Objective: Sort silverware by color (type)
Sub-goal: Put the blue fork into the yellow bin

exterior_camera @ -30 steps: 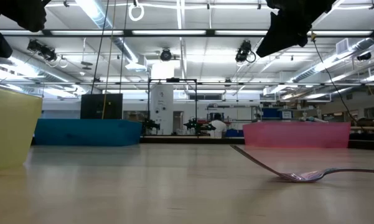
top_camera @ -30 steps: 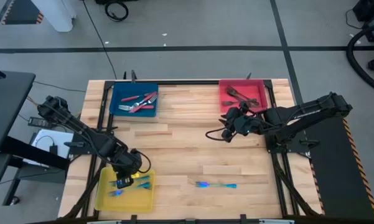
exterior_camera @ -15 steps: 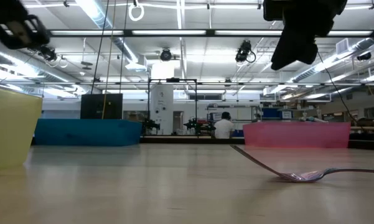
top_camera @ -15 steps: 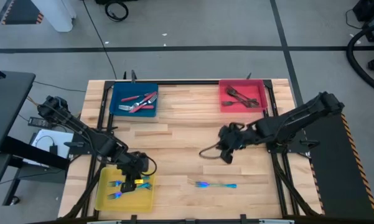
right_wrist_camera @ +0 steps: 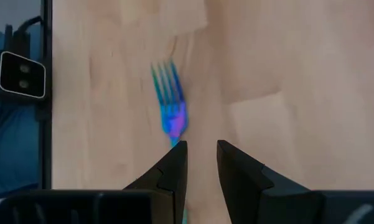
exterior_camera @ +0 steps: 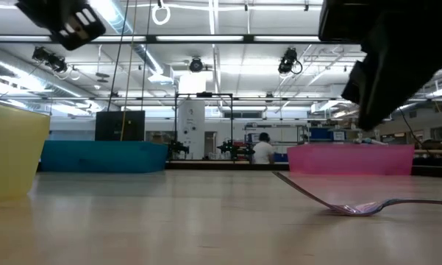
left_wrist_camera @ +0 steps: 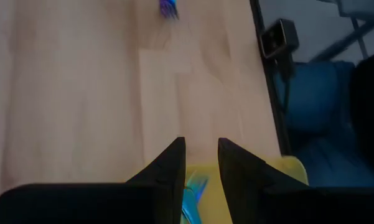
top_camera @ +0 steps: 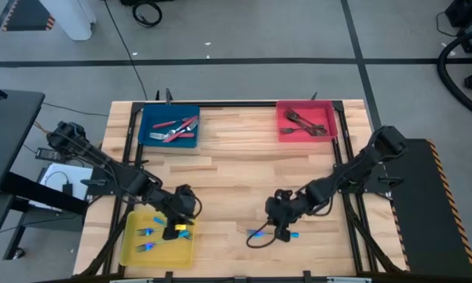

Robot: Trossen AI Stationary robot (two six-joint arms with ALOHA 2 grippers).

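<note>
Now, step: we think our right claw (top_camera: 276, 216) is going for the last blue fork (right_wrist_camera: 168, 104) on the worktop (top_camera: 236, 189).
Fork: it lies flat near the front edge, just under the right claw.
Right claw: fingers a little apart, holding nothing.
Next move: go down, close on the handle, carry it to the yellow tray (top_camera: 133, 251).
Left claw (top_camera: 175, 228): over the yellow tray, slightly apart, empty.

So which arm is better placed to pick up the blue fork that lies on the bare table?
The right. The right gripper hangs directly over the blue fork, fingers slightly apart, not yet around its handle. The left gripper is over the yellow tray, farther away.
</note>
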